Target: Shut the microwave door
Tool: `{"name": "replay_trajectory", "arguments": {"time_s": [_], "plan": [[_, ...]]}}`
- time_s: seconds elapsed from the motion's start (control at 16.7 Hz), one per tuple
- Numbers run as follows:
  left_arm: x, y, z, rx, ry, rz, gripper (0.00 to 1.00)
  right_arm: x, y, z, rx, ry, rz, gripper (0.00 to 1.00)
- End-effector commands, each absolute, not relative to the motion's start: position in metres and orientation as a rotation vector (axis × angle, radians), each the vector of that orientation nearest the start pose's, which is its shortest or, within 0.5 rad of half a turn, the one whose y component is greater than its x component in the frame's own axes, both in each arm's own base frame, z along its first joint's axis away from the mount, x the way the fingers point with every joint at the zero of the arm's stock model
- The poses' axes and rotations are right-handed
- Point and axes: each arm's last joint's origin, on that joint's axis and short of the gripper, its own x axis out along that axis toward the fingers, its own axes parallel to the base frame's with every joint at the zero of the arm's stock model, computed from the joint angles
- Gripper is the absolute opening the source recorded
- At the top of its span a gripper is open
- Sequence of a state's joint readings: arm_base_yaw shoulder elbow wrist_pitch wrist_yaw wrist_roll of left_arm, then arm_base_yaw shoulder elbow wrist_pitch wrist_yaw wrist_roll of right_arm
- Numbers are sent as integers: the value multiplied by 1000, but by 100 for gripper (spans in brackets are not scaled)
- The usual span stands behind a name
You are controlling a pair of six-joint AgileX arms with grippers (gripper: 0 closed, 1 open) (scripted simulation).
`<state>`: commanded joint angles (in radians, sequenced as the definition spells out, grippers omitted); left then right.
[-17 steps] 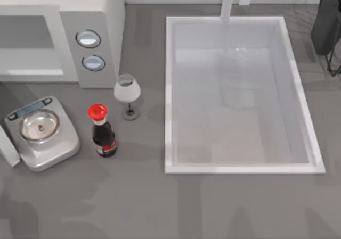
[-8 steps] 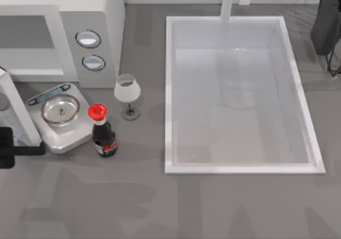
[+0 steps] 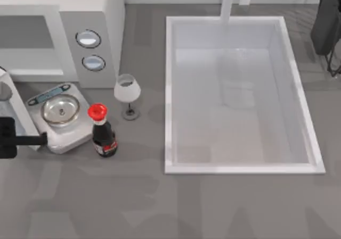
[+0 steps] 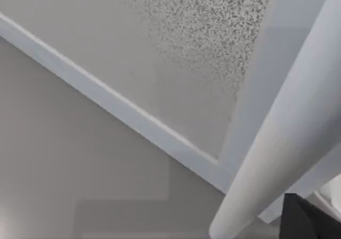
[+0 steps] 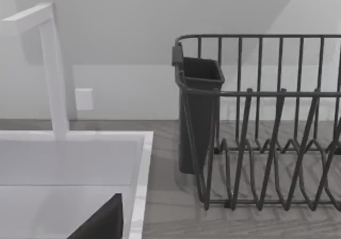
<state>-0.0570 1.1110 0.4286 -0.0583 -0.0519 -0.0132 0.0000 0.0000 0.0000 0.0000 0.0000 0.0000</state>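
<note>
While the microwave door (image 3: 13,108), a flat white slab seen edge-on, stands swung out at the top view's left edge, the left gripper (image 3: 21,140) sits just below it; whether it is released or clenched I cannot tell. A kitchen scale (image 3: 59,116) crowds the door, a red-capped bottle (image 3: 103,132) beside it.
</note>
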Motion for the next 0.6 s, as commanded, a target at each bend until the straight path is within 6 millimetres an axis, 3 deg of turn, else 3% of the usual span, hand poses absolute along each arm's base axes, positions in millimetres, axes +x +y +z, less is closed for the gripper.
{"name": "replay_trajectory", "arguments": {"time_s": [0.42, 0.6], "plan": [[280, -12, 149, 24, 765, 3, 0, 106, -1, 160, 0, 0, 0, 100], [294, -12, 147, 23, 750, 3, 0, 106, -1, 160, 0, 0, 0, 100]]}}
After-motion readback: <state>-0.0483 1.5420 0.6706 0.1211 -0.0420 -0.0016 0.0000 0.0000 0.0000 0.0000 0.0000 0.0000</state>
